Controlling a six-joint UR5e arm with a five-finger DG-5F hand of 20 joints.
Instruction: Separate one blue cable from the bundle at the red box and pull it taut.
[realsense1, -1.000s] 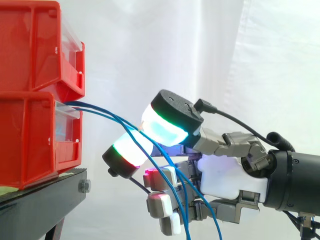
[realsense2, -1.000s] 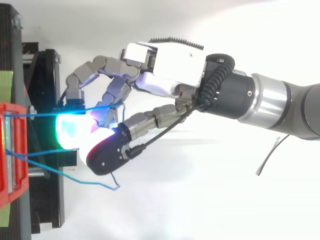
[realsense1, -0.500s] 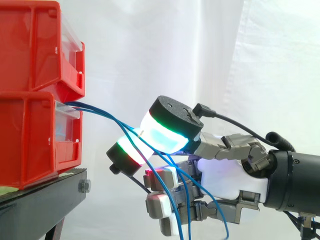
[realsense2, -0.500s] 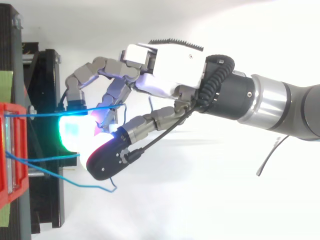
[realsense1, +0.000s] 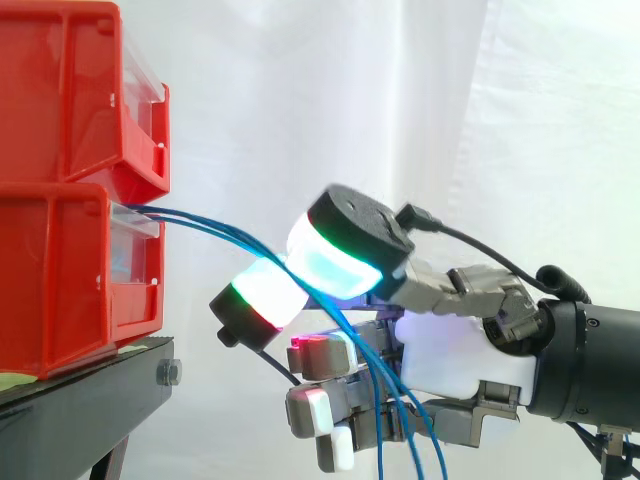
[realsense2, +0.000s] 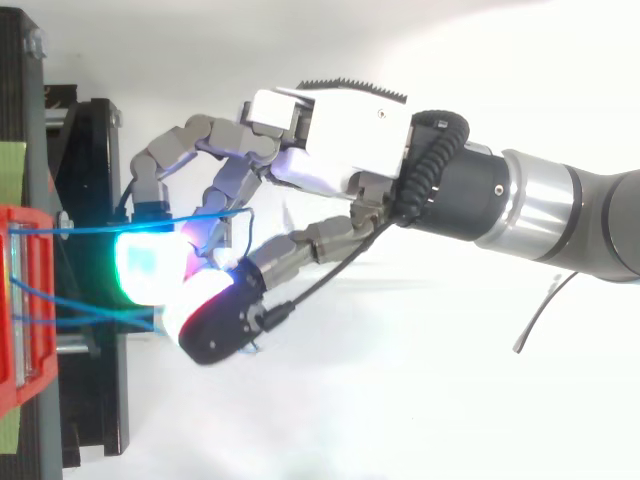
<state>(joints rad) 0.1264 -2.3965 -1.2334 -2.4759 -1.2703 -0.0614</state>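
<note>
Beside lower red bin (realsense1: 70, 280) we note hand (realsense2: 340, 125): fingers (realsense1: 262, 295) curled, rounded glossy pads pinching thin blue cables (realsense1: 160, 213) that run from bin front. Versus half second ago, top view's slack loop gone, strands bunched. Side view adds cables drooping past palm, matte black stand (realsense1: 90, 395).

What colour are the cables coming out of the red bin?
The cables are blue, clearest in the side view.
</note>
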